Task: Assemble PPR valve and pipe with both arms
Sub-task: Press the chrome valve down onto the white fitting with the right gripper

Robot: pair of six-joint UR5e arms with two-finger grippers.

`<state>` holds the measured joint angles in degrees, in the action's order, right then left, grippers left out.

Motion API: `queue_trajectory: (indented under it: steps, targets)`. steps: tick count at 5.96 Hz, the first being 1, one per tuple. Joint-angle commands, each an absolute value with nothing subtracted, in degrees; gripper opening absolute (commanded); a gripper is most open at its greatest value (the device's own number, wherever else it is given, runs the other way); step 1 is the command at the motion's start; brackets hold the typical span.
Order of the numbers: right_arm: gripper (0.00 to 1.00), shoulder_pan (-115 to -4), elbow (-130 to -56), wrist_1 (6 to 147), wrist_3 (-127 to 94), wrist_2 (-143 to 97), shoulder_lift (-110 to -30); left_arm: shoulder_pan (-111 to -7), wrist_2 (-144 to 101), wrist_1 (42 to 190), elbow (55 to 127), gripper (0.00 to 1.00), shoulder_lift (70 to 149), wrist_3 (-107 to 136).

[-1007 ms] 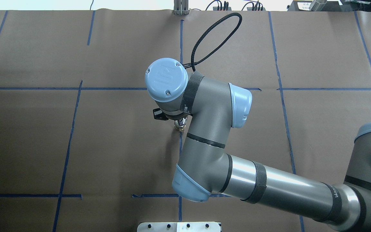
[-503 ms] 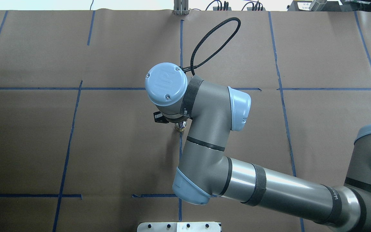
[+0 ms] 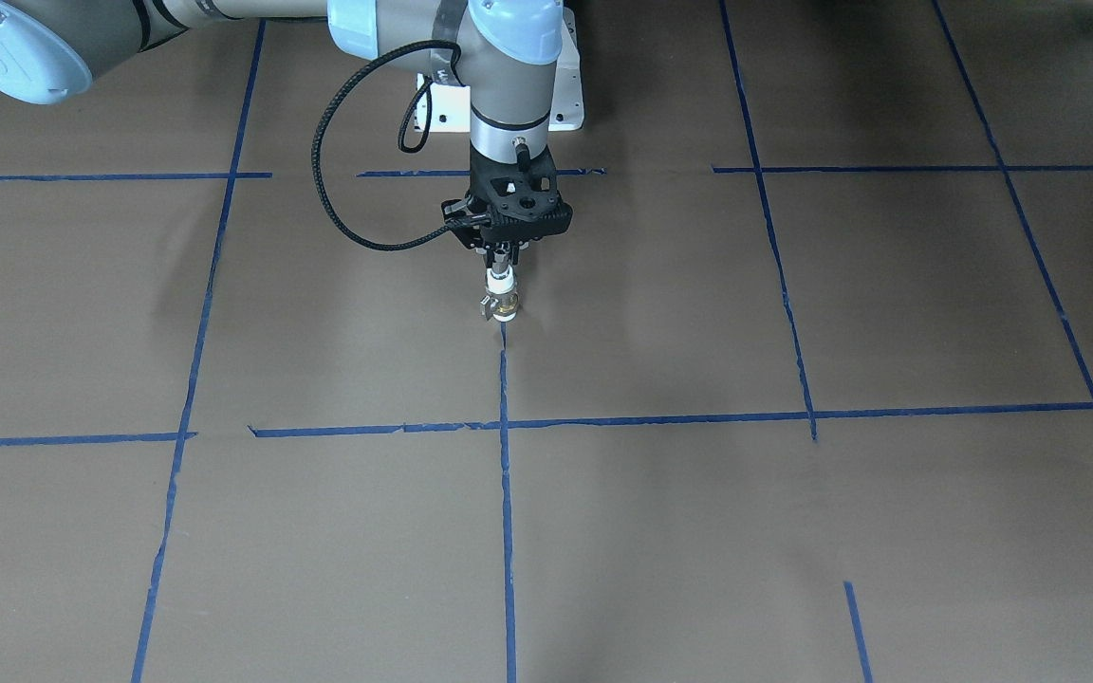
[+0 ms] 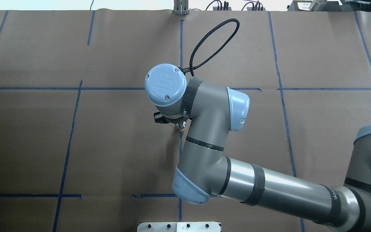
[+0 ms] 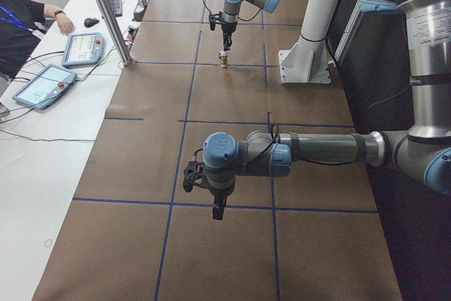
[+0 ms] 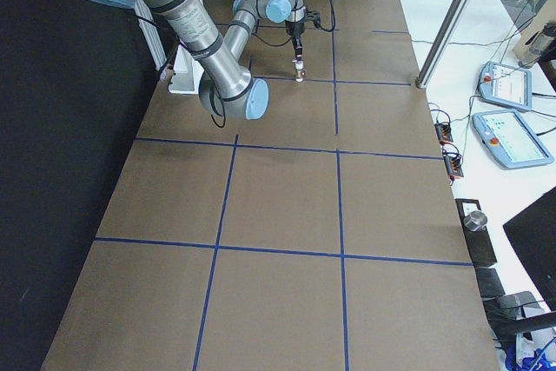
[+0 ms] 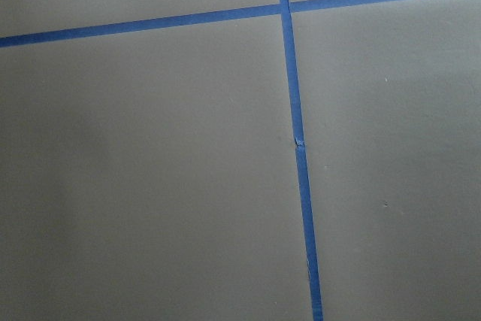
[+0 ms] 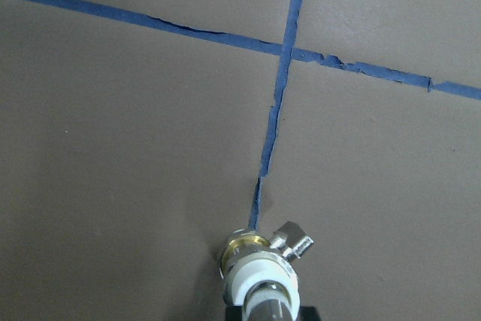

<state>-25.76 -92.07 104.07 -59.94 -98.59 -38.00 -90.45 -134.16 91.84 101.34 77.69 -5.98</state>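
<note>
My right gripper (image 3: pixel 504 254) points straight down and is shut on a silver pipe standing in the upper end of the PPR valve (image 3: pixel 501 296). The valve hangs upright, with a white end above, a brass end below and a small silver lever (image 8: pixel 293 243) on its side. Its brass end is at the tip of a blue tape line (image 8: pixel 272 133); I cannot tell whether it touches the paper. In the overhead view the valve (image 4: pixel 180 127) peeks out under the wrist. The silver pipe shows between my right fingers. My left gripper (image 5: pixel 218 211) shows only in the exterior left view, hanging over the table far from the valve; I cannot tell if it is open or shut.
Brown paper with a blue tape grid (image 3: pixel 504 493) covers the table. The white pedestal base (image 3: pixel 509 106) stands by the robot. A metal post (image 5: pixel 106 12) stands at the operators' edge, with tablets (image 5: pixel 42 86) and an operator's arm (image 5: pixel 32 15) beyond it.
The right wrist has shifted slightly toward the robot in the overhead view, while the valve has stayed in place. It has barely moved over the last half second.
</note>
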Motion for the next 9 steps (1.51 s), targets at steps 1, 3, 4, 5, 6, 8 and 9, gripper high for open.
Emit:
queue_trajectory:
  steps: [1, 3, 4, 5, 6, 8, 9]
  targets:
    - [0.3, -25.8, -91.8, 104.1, -59.9, -98.6, -38.0, -90.5, -134.1, 91.8, 101.3, 1.0, 77.7, -6.0]
    - [0.6, -25.8, -91.8, 104.0, -59.9, -98.6, -38.0, -90.5, -134.1, 91.8, 101.3, 1.0, 77.7, -6.0]
    - [0.61, -25.8, -91.8, 104.0, -59.9, -98.7, -38.1, -90.4, -134.1, 91.8, 101.3, 1.0, 77.7, -6.0]
    - [0.61, -25.8, -91.8, 104.0, -59.9, -98.7, -38.1, -90.4, -134.1, 91.8, 101.3, 1.0, 77.7, -6.0]
    - [0.79, -25.8, -91.8, 104.0, -59.9, -98.7, -38.0, -90.4, -134.1, 91.8, 101.3, 1.0, 77.7, -6.0]
    - [1.0, -29.0, -93.0, 104.0, -58.3, -101.5, -37.2, -90.4, -134.1, 91.8, 101.3, 1.0, 77.8, -6.1]
    - [1.0, -33.1, -93.2, 104.0, -56.4, -107.0, -37.2, -90.4, -134.1, 91.8, 101.3, 1.0, 77.8, -6.1]
